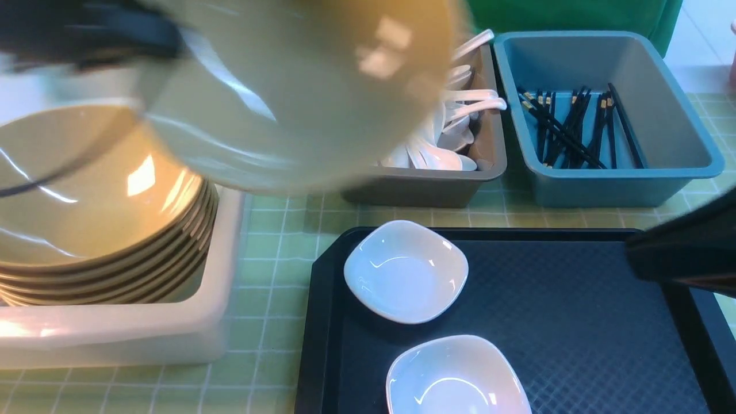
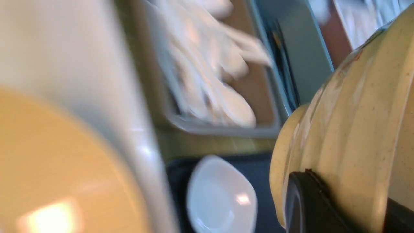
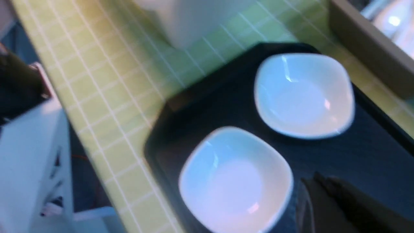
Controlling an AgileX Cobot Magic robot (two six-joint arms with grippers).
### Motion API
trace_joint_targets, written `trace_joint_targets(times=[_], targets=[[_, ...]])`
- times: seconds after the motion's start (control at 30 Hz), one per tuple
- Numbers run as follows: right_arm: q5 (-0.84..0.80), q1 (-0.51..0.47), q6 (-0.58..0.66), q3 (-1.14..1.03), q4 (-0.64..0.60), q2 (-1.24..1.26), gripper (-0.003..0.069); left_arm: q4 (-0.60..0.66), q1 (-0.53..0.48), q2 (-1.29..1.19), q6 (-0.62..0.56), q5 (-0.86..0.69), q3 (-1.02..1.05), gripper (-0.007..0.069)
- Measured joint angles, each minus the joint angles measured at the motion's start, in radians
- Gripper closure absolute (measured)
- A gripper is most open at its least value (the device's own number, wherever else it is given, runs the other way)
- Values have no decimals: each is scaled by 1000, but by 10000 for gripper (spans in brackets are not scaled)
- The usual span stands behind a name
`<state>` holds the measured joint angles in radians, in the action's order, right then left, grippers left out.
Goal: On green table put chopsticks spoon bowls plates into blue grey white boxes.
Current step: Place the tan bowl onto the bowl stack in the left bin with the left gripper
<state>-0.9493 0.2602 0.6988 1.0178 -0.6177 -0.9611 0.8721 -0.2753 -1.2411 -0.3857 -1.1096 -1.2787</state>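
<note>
My left gripper [image 1: 164, 40] is shut on the rim of a tan bowl [image 1: 299, 86] and holds it tilted in the air, above and right of the stack of bowls [image 1: 98, 190] in the white box [image 1: 115, 333]. In the left wrist view a black finger [image 2: 307, 200] presses on the bowl's wall [image 2: 355, 113]. Two white plates [image 1: 405, 270] [image 1: 457, 379] lie on the black tray [image 1: 575, 322]. My right gripper [image 3: 310, 181] hovers over the tray beside the nearer plate [image 3: 233, 178], shut and empty. Spoons [image 1: 454, 132] fill the grey box [image 1: 437, 184]. Chopsticks [image 1: 575, 126] lie in the blue box [image 1: 684, 167].
The green table [image 1: 276, 241] shows between the white box and the tray. The grey and blue boxes stand side by side behind the tray. My right arm [image 1: 684, 247] reaches in over the tray's right edge. The views are blurred by motion.
</note>
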Motion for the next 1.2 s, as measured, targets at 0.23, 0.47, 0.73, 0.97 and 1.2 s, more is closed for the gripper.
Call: trace_joint_targets(times=[0.23, 0.47, 0.73, 0.97, 1.2], targets=[[45, 9, 38, 0, -56, -58, 636, -68, -283, 133, 45, 64, 180, 608], [50, 68, 41, 0, -55, -61, 636, -331, -286, 78, 209, 146, 252, 608], [37, 69, 42, 0, -55, -61, 634, -472, -286, 70, 360, 165, 251, 606], [29, 69, 41, 0, -55, -61, 634, -517, -249, 66, 459, 171, 249, 442], [26, 69, 41, 0, -55, -61, 631, -734, -151, 66, 563, 151, 234, 90]])
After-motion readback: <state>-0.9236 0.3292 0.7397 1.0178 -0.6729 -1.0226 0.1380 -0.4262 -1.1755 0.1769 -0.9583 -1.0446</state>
